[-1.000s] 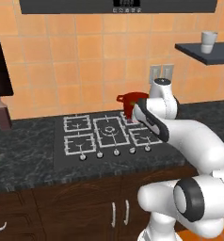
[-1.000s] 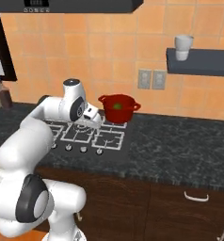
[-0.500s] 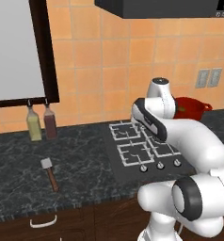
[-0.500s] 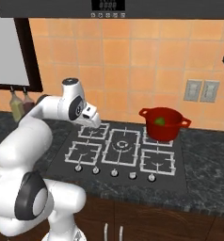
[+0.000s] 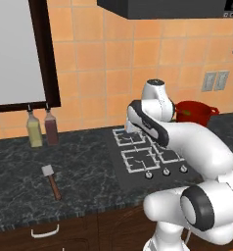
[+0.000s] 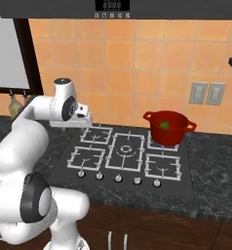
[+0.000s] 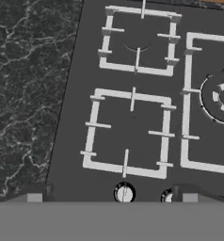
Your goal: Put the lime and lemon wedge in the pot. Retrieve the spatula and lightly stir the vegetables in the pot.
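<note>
spatula [image 5: 51, 180] lies flat on the dark counter [image 5: 20, 196], well left of the stove [image 5: 148, 157] and near the counter's front edge, below and right of the two bottles [image 5: 41, 128] by the wall. its long axis runs roughly front to back with a slight slant: grey blade toward the wall, wooden handle toward the front edge and a little to the right.

pot [image 6: 167, 127] sits on the rear right burner; something green shows inside, most likely the lime [image 6: 164, 125]. cannot make out the lemon wedge from here.

gripper [image 7: 111, 193] hangs above the left burners, jaws spread wide, nothing between them. judged step: fruit loading looks done, spatula retrieval comes next.

risks:
- handle is thin and lies flat; a descent off its line, or jaws not turned across the handle, could nudge it along the counter rather than pinch it.
- it sits near the front edge, so a push that way might tip it off.
- a grip too near the blade would likely leave the handle swinging and upset the stir.
- carrying it back, the blade could clip the pot's rim or a loop handle.
</note>
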